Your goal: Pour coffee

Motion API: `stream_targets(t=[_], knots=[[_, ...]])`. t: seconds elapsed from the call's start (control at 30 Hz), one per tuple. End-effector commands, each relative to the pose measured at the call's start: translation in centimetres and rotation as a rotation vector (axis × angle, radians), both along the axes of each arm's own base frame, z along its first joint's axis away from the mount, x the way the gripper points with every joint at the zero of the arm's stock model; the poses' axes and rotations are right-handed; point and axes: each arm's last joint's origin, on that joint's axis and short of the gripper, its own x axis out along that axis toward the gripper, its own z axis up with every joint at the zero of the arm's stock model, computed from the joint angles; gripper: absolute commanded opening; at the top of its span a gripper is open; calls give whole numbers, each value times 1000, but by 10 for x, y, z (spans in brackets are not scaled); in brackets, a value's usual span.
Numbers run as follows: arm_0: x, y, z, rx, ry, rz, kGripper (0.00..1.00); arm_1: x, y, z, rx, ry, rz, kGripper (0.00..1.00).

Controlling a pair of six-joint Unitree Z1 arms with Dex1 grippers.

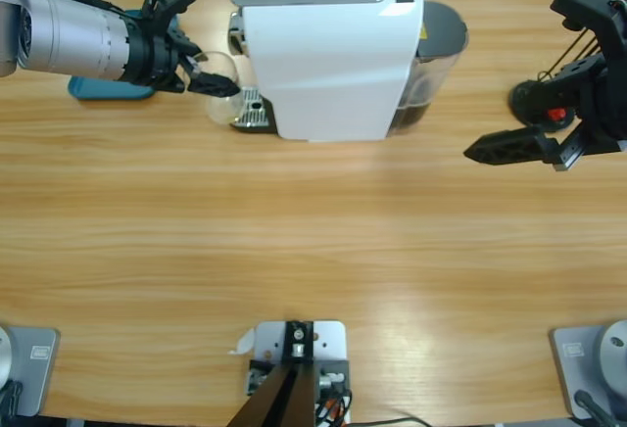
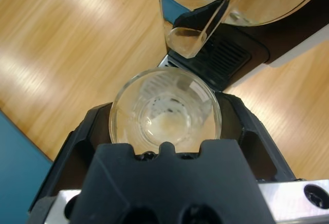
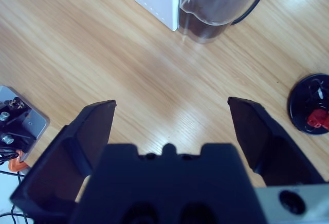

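High view: the left gripper (image 1: 217,82) reaches in from the upper left and holds a clear glass cup (image 1: 223,94) right at the front of the white coffee machine (image 1: 333,55), just short of its drip grille (image 1: 255,111). The right gripper (image 1: 509,145) hangs well to the machine's right, holding nothing. The main risk, as I judge it, is the smooth glass slipping or tilting in the grip and knocking the machine's front.

Left wrist view: the fingers (image 2: 87,131) are clamped on the cup (image 2: 165,112), which sits just before the machine's grille (image 2: 226,54). Only a pale film shows at the cup's bottom; no dark coffee is visible, so little could spill.

Right wrist view: the fingers (image 3: 87,131) stand wide apart over bare counter (image 3: 103,44), near the machine's dark round tank (image 3: 216,8), which holds liquid partway up.
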Motion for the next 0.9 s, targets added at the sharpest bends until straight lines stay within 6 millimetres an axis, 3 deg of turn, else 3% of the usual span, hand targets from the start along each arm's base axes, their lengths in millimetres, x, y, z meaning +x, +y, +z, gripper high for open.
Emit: stream_targets(t=[0.03, 0.37, 0.63, 0.9], knots=[[9, -21, -23, 3, 31, -41, 536, 5, 2, -17, -30, 51, 5, 1000], [18, -36, -26, -6, 29, -47, 539, 8, 3, -21, -31, 58, 5, 1000], [18, -36, -27, -27, 57, -10, 991, 9, 4, -22, -29, 62, 8, 1000], [12, -32, -25, -29, 60, -4, 996, 8, 4, -22, -24, 64, 14, 1000]])
